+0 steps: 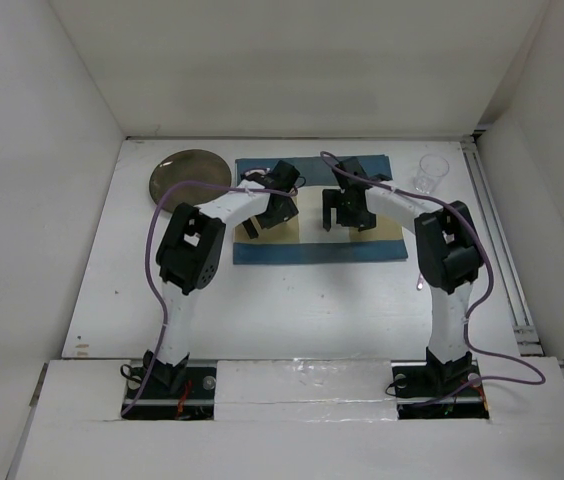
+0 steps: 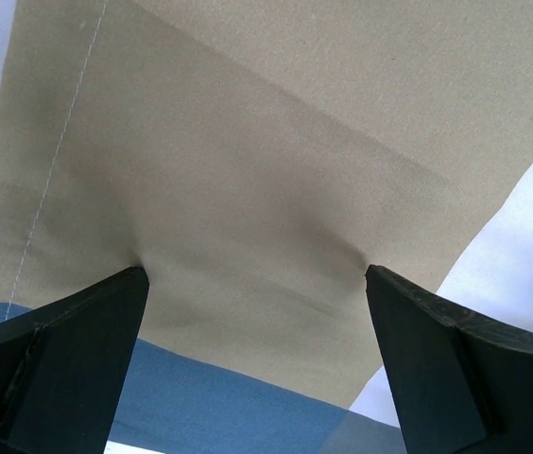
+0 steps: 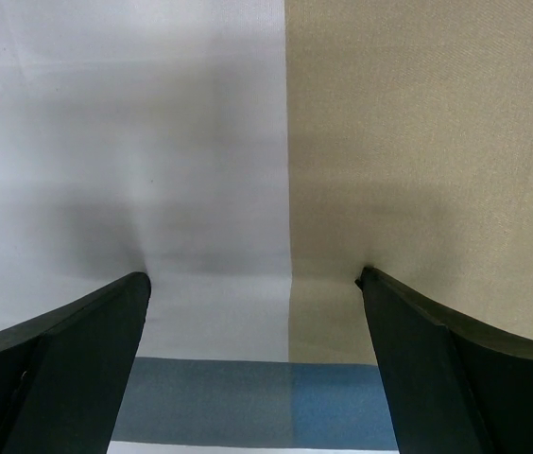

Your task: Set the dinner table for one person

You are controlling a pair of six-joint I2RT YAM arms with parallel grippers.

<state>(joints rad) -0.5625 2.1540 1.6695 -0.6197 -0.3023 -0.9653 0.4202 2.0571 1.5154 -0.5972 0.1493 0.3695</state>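
The large flat matte white rectangular dinner table [image 1: 292, 310] fills the floor of the white-walled enclosure, reaching from the arm bases to the back wall. On its far half lies a rectangular patchwork cloth placemat [image 1: 312, 250] of blue, tan and pale panels, with a line of white stitching along one tan seam in the left wrist view. Both arms reach over it. The left gripper [image 2: 254, 274] has its dark fingers spread wide, and the tips press into the tan panel, which puckers at each tip. The right gripper [image 3: 252, 276] is also spread wide, one tip on the pale panel and the other on the tan one. A round dark olive plate [image 1: 187, 175] sits just left of the placemat, and a clear drinking glass [image 1: 430, 172] stands near its right end.
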